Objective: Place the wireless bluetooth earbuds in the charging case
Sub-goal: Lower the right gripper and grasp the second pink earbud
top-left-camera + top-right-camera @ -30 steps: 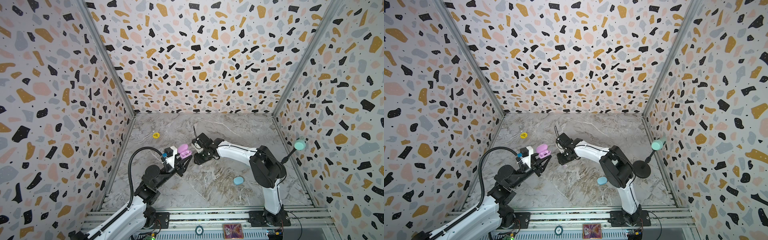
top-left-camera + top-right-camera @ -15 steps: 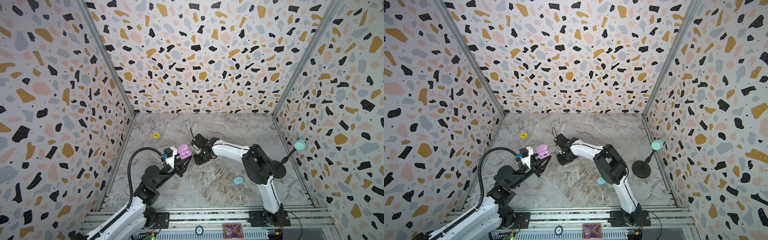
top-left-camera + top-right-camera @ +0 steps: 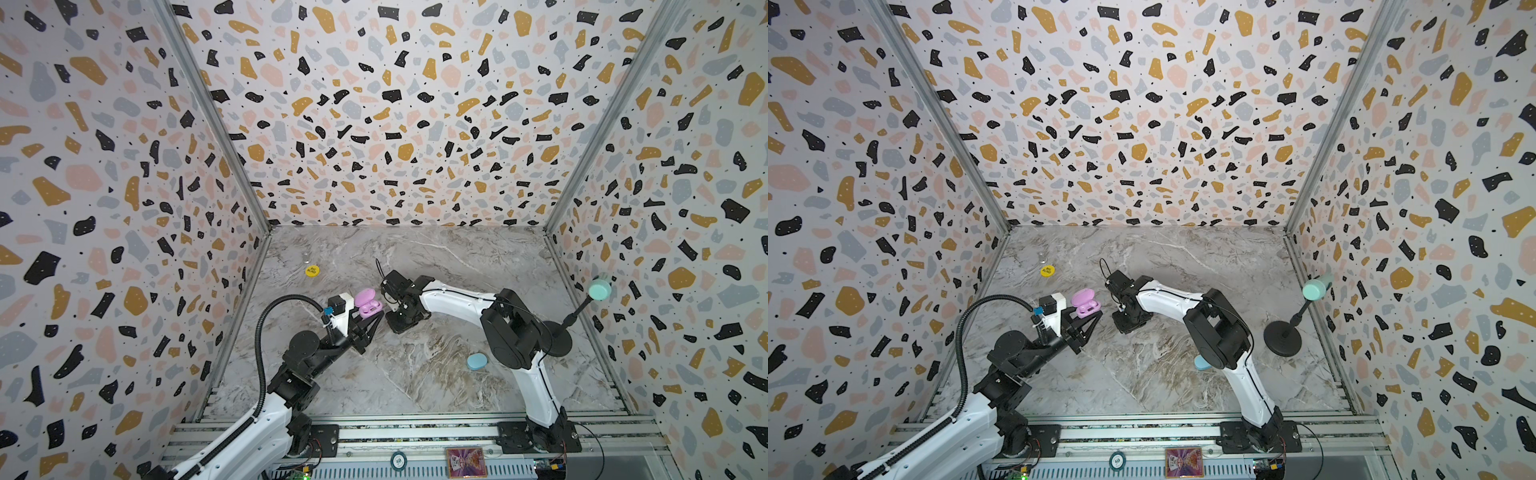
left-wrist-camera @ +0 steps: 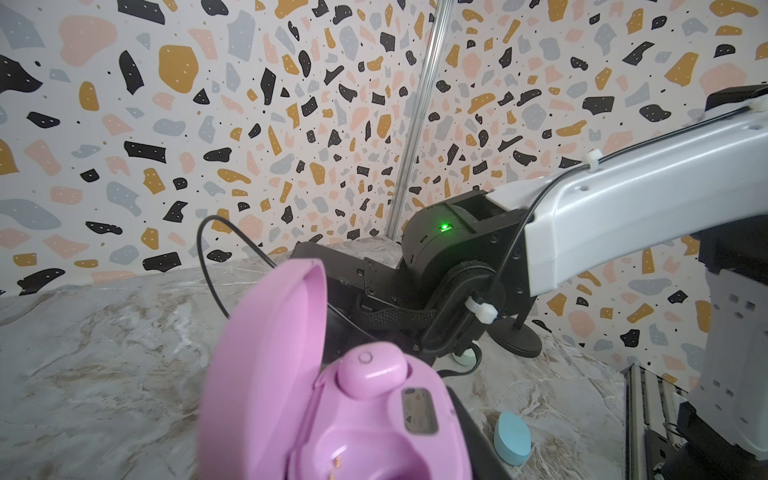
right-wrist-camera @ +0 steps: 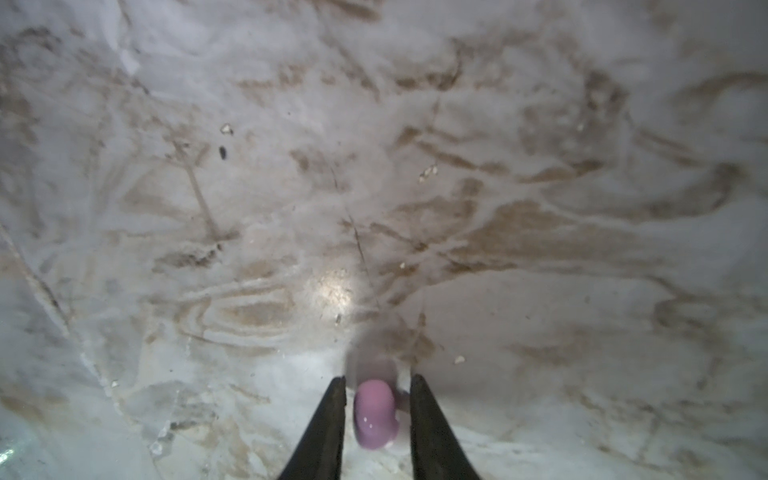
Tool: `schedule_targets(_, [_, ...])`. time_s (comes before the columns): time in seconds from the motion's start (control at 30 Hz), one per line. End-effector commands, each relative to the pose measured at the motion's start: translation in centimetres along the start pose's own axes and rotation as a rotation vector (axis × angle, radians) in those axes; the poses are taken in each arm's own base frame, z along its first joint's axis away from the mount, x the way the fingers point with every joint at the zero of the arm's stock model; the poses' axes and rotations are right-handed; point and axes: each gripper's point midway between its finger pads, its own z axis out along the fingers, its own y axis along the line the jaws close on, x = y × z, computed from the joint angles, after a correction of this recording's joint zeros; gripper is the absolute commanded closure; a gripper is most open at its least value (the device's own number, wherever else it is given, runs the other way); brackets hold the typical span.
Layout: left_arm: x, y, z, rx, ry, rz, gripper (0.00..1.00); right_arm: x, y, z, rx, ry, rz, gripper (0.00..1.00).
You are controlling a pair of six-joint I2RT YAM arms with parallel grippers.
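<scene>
My left gripper [image 3: 369,314] [image 3: 1088,314] is shut on the pink charging case [image 3: 368,302] [image 3: 1084,304] and holds it above the marble floor with its lid open. In the left wrist view the case [image 4: 353,419] has one pink earbud [image 4: 371,372] seated in it, and the socket beside it is empty. My right gripper [image 3: 398,326] [image 3: 1125,326] points down at the floor just right of the case. In the right wrist view its jaws [image 5: 376,378] stand narrowly open either side of a second pink earbud [image 5: 375,411] lying on the floor, with thin gaps on both sides.
A closed blue case [image 3: 476,360] [image 4: 513,438] lies on the floor near the right arm's base. A mint case [image 3: 599,289] [image 3: 1316,287] sits atop a black stand [image 3: 555,338] by the right wall. A yellow round sticker [image 3: 311,270] lies at the back left.
The right gripper has lowered a little toward the floor and its jaws have narrowed round the pink earbud. The left arm and the case have not moved.
</scene>
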Motion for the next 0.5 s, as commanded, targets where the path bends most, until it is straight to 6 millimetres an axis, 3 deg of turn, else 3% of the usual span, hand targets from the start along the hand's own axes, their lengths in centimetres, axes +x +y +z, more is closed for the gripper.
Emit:
schedule_targets(0.0, [-0.9,-0.1,-0.2,0.005,-0.04,0.004,0.68,0.4,-0.2,-0.2,0.036,0.025,-0.015,0.74])
schedule_targets(0.23, [-1.1,-0.2,-0.2,0.008,-0.043,0.006,0.68,0.6,-0.6,-0.2,0.068,0.026,-0.015,0.83])
schedule_targets(0.47, [-1.1,-0.3,-0.2,0.014,-0.043,0.007,0.68,0.4,-0.5,-1.0,0.061,0.003,-0.01,0.86])
